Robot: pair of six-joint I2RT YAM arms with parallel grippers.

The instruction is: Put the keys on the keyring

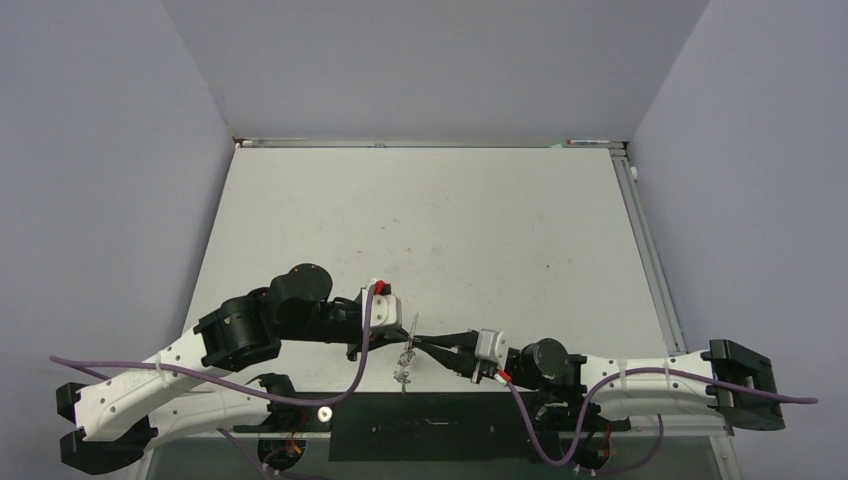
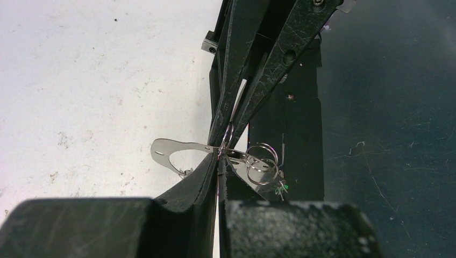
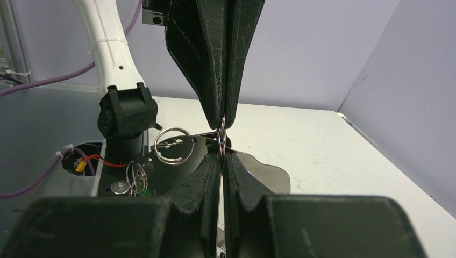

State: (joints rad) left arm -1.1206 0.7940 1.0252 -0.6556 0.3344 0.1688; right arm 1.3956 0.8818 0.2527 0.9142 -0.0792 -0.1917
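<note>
The keyring (image 1: 405, 366) hangs between my two grippers just above the table's near edge. In the left wrist view, a small silver ring (image 2: 227, 141) sits where the fingertips meet. A curved pale metal strap (image 2: 171, 151) lies to its left, larger split rings (image 2: 262, 162) and a tiny green piece (image 2: 281, 188) to its right. My left gripper (image 2: 221, 159) is shut on the assembly from below in that view. My right gripper (image 3: 222, 154) is shut on the same small ring (image 3: 222, 133) from the opposite side. A split ring (image 3: 172, 144) hangs to the left. No keys are discernible.
A black strip (image 1: 430, 425) runs along the table's near edge below the grippers, with a small silver disc (image 1: 323, 411) on it. Purple cables (image 1: 365, 345) loop beside both arms. Grey walls enclose the white table (image 1: 430, 220) at left, back and right.
</note>
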